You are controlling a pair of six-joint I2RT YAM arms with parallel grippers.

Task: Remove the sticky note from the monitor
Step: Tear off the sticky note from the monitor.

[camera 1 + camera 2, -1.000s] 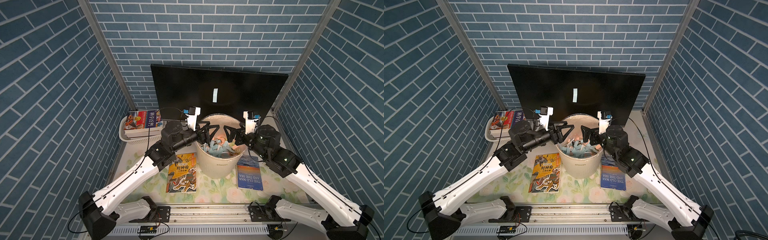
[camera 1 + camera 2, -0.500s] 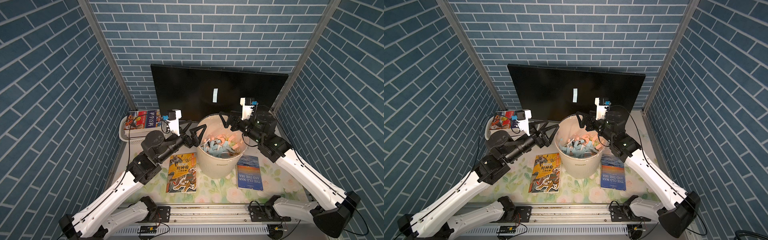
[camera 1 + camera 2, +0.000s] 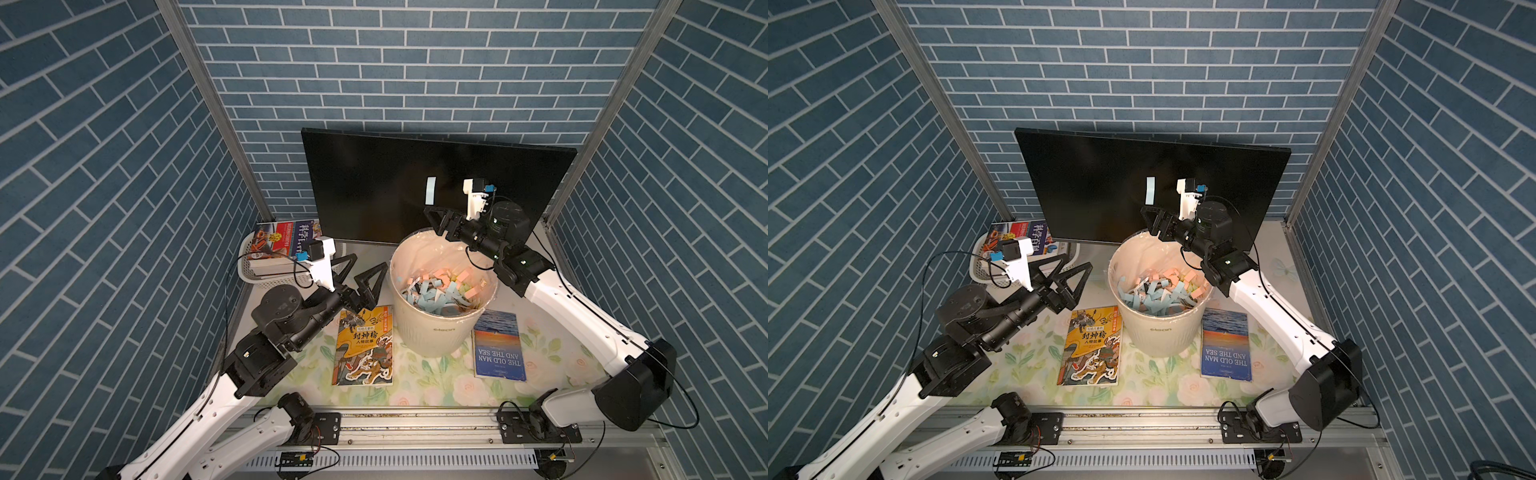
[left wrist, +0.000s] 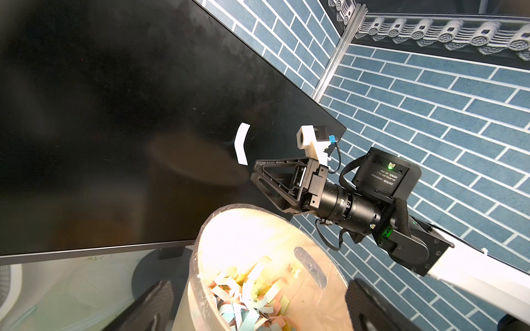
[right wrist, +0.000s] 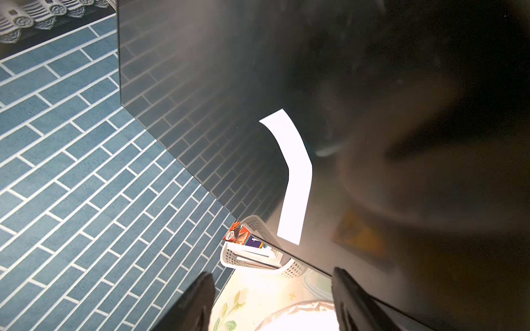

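Note:
The monitor [image 3: 374,187] [image 3: 1092,187] stands at the back, black and glossy. A pale sticky note [image 3: 431,190] [image 3: 1150,190] is stuck upright near the screen's middle, and its lower part curls off the glass [image 5: 295,183] [image 4: 241,143]. My right gripper [image 3: 432,214] [image 3: 1147,212] [image 5: 271,275] [image 4: 253,172] hovers just below the note's lower end, in front of the screen. It is open with nothing between its fingers. My left gripper [image 3: 369,262] [image 3: 1077,262] [image 4: 258,286] stands wide open and holds nothing, high and left of the bin.
A white bin [image 3: 440,332] [image 3: 1158,332] full of coloured paper strips stands before the monitor, under the right arm. An orange book [image 3: 365,345] and a blue book [image 3: 496,345] lie flat beside it. A white basket [image 3: 257,274] holding books sits at the back left.
The right gripper has risen from over the bin to just under the note, its jaws narrower. The left arm has drawn back leftward from the bin and opened wider.

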